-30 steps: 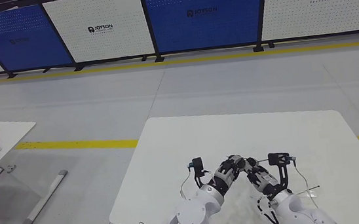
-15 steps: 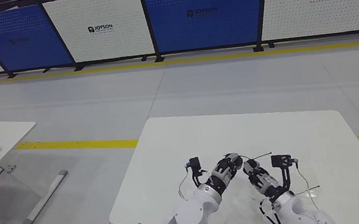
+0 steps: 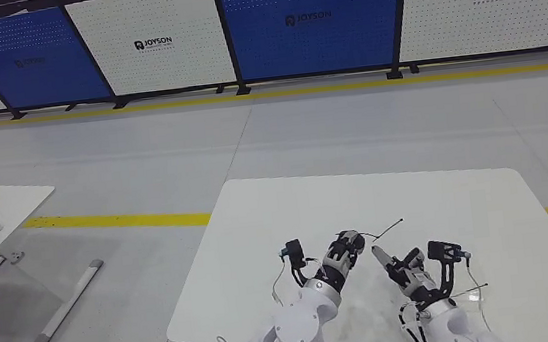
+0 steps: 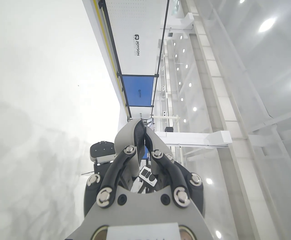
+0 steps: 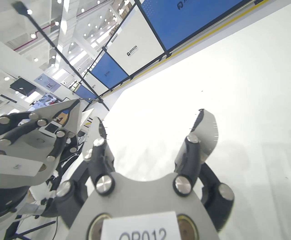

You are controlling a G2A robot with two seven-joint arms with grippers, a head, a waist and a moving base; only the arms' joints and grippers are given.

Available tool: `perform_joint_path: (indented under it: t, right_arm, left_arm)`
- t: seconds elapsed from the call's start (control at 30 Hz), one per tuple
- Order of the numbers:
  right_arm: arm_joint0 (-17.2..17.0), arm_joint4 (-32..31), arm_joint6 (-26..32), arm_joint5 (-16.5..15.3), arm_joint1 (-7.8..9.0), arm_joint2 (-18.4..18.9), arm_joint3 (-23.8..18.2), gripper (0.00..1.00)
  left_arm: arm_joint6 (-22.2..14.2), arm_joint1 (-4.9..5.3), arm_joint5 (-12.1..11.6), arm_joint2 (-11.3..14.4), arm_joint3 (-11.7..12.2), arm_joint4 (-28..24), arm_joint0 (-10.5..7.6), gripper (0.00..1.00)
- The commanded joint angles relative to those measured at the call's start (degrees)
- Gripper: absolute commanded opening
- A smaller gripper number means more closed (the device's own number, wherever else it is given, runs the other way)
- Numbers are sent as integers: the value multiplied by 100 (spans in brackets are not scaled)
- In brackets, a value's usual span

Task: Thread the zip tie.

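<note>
zip tie (image 5: 54, 47) is held at one end by the left gripper (image 4: 144, 130), pads pinched shut on it, with the rest sticking out free above the table (image 3: 289, 220). right gripper (image 5: 150, 118) sits just beside, fingers apart, empty. risk: the long free length flexes or twists in the pinch, so the ends may miss each other.

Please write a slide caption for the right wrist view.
Right gripper open over the white table; beside it, the left gripper holds a black zip tie.
</note>
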Motion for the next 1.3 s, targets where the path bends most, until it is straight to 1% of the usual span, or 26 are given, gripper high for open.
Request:
perform_joint_path:
  t: [0.0, 0.07, 0.1, 0.17, 0.27, 0.33, 0.4, 0.6, 0.67, 0.73, 0.83, 0.87, 0.9, 0.93, 1.0, 1.03, 1.07, 1.27]
  right_arm:
    - [1, 0, 3, -1, 0, -1, 2, 100]
    - [3, -13, -14, 18, 0, 9, 10, 100]
    - [7, -70, -58, 78, 0, 25, 31, 100]
    - [35, -164, -58, 159, -3, 23, 69, 100]
    - [126, -526, -6, 367, -6, -34, 146, 100]
    - [224, -916, 144, 519, -10, -152, 182, 100]
    - [286, -1041, 198, 624, -22, -218, 178, 100]
    - [286, -1041, 198, 624, -22, -218, 178, 100]
    - [293, -1132, 115, 674, -25, -205, 214, 100]
    - [315, -1228, -4, 678, -31, -216, 256, 100]
    - [380, -1402, -63, 574, -44, -302, 370, 100]
    - [409, -1411, -73, 556, -53, -331, 412, 91]
    - [442, -1424, -48, 513, -58, -355, 444, 59]
    - [473, -1426, -20, 455, -63, -380, 470, 42]
    - [538, -1393, 49, 307, -73, -423, 508, 35]
    - [559, -1345, 70, 181, -76, -437, 517, 34]
    - [574, -1272, 98, 58, -76, -427, 534, 29]
    - [599, -1060, 13, -292, -72, -314, 490, 28]
  left_arm:
    - [1, 0, -2, 0, 0, 2, 0, 0]
    - [1, 0, -2, 0, 0, 2, 0, 0]
    - [1, 0, -2, 0, 0, 2, 0, 0]
    - [59, -4, -80, -21, 9, 7, 18, 0]
    - [356, -25, -243, 33, 26, 204, 55, 0]
    - [579, -49, -360, 149, 82, 425, 74, 0]
    - [734, -77, -442, 260, 148, 574, 61, 0]
    - [749, -81, -452, 272, 156, 585, 58, 0]
    - [749, -80, -458, 267, 159, 598, 56, 0]
    - [775, -82, -508, 246, 177, 657, 64, 0]
    - [904, -95, -584, 244, 186, 762, 79, 0]
    - [928, -102, -600, 253, 192, 780, 84, 0]
    - [944, -107, -605, 254, 196, 795, 83, 0]
    - [958, -111, -610, 256, 200, 821, 82, 0]
    - [968, -117, -619, 268, 215, 907, 77, 0]
    - [975, -121, -629, 272, 225, 938, 78, 0]
    - [979, -125, -637, 276, 232, 948, 80, 0]
    - [968, -155, -648, 319, 303, 1019, 69, 0]
